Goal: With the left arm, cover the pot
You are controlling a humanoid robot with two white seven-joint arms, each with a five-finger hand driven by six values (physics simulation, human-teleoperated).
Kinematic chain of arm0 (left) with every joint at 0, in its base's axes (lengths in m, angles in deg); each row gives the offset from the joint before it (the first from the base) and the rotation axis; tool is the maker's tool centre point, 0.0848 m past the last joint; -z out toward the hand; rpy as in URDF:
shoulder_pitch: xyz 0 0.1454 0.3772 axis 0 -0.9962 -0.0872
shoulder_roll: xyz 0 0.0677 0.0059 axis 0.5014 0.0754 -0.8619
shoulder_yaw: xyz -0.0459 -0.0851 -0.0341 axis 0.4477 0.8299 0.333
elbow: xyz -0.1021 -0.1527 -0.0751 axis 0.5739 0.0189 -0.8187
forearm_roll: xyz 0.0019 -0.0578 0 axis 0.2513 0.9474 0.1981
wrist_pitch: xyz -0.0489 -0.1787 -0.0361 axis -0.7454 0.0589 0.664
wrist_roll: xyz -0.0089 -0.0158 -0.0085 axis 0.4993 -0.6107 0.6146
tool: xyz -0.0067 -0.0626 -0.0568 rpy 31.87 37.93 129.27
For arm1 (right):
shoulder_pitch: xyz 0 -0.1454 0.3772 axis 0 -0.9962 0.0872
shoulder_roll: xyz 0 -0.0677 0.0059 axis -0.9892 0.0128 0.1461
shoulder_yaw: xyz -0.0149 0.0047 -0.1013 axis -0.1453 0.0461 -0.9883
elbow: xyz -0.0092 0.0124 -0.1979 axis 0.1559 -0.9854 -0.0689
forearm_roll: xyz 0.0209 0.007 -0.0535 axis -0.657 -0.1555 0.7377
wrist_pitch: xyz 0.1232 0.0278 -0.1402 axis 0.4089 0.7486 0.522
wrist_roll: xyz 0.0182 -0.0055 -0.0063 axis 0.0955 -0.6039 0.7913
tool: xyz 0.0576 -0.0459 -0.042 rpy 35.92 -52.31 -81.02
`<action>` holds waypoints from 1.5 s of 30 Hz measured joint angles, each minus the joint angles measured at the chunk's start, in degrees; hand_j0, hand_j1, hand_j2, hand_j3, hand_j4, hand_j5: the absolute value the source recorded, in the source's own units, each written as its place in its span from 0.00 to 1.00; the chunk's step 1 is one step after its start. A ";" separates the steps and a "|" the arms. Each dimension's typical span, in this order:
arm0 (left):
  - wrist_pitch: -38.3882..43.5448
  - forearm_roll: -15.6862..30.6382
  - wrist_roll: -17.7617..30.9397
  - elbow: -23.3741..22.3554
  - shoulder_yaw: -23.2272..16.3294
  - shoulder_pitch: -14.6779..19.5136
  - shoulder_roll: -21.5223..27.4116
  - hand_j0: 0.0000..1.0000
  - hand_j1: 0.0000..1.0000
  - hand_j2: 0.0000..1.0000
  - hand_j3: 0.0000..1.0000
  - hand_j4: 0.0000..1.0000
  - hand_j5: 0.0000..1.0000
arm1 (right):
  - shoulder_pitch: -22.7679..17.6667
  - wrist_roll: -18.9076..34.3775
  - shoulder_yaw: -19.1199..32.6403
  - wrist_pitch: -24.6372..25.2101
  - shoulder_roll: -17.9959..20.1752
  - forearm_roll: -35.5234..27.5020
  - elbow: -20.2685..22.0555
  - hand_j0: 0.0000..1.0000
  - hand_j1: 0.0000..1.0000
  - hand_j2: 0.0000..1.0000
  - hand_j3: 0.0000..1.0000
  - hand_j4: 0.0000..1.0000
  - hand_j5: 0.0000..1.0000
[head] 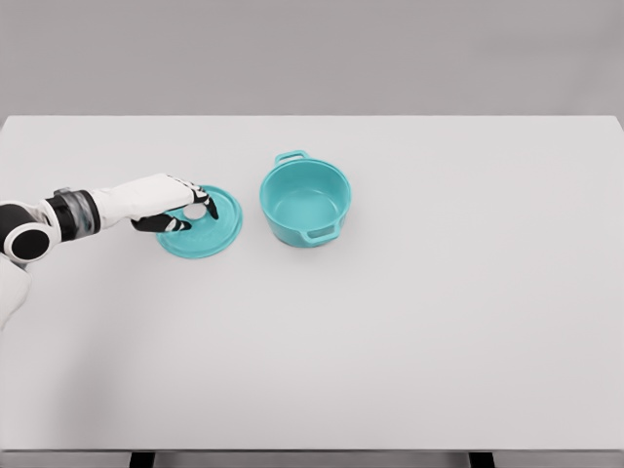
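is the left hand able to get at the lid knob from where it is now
Probably yes: the left hand is already over the teal lid, fingers around its white knob. Nothing lies between them, and the pot stands apart to the right.

The white left hand (180,207) is covering part of the flat teal lid (207,230), hiding any grip.

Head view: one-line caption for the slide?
Left hand reaches over the teal lid lying flat on the white table, beside the open teal pot.
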 measured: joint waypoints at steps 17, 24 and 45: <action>-0.02 0.63 0.02 1.95 0.19 0.00 0.42 0.52 0.52 0.52 0.52 0.52 0.52 | 0.00 0.00 0.00 0.00 0.00 0.01 0.00 1.00 1.00 1.00 1.00 1.00 1.00; -0.01 0.81 0.02 4.97 0.14 0.09 1.39 0.53 0.53 0.53 0.53 0.53 0.53 | 0.00 0.00 0.00 0.00 0.00 0.01 0.00 1.00 1.00 1.00 1.00 1.00 1.00; 0.03 3.07 0.00 11.49 -5.04 5.98 5.78 0.52 0.52 0.52 0.52 0.52 0.52 | 0.00 0.00 0.00 0.00 0.00 0.01 0.01 1.00 1.00 1.00 1.00 1.00 1.00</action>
